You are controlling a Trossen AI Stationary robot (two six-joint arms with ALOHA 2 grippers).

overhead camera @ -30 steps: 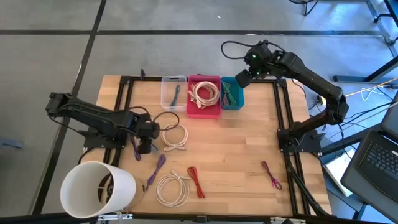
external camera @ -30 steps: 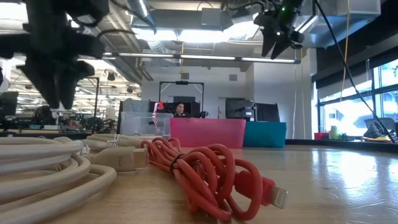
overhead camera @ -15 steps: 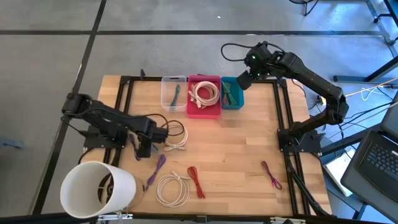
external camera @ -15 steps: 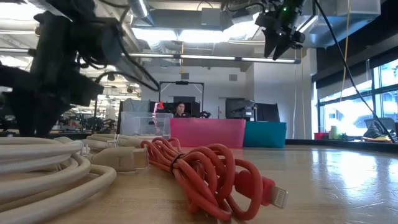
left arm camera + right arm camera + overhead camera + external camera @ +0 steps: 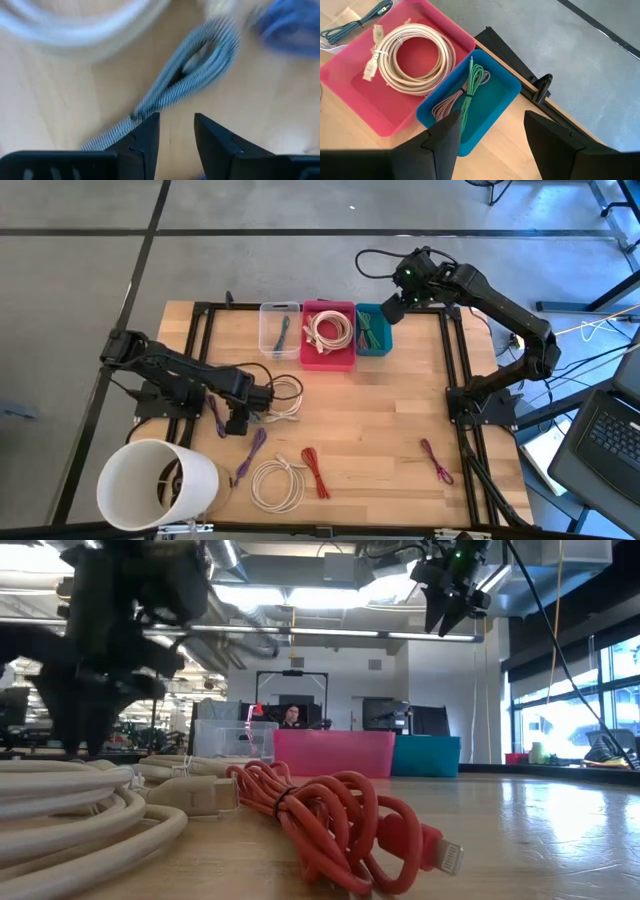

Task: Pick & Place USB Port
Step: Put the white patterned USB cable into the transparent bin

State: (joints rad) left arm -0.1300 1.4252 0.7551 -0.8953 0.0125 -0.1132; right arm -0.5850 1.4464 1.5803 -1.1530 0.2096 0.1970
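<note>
My left gripper [image 5: 240, 420] is open and points down, low over the table between a white cable coil [image 5: 281, 401] and a purple cable [image 5: 213, 418]. In the left wrist view a grey braided cable [image 5: 192, 62] lies on the wood just ahead of my left gripper [image 5: 175, 131], running past one fingertip [image 5: 145, 131]. My right gripper [image 5: 392, 308] hangs open and empty high above the blue bin [image 5: 385, 345]; the right wrist view shows the bin [image 5: 492, 102] below my right gripper [image 5: 490, 135]. My left gripper stands over the grey braided cable's straight run [image 5: 142, 107] from above. Whether its finger touches the cable cannot be told; nothing lies between the two fingers.
At the far edge stand a clear bin [image 5: 265, 345] with a blue cable, a pink bin [image 5: 328, 360] with a white coil, and the blue bin with green and purple cables. A white bucket [image 5: 155, 485], a white coil [image 5: 278, 485], a red cable [image 5: 316, 472] and a purple cable [image 5: 253, 450] lie near.
My left gripper has gone down toward the table beside the white cable coil and a little toward the table's near edge, while the arm behind it has swung forward. My right arm has kept still.
</note>
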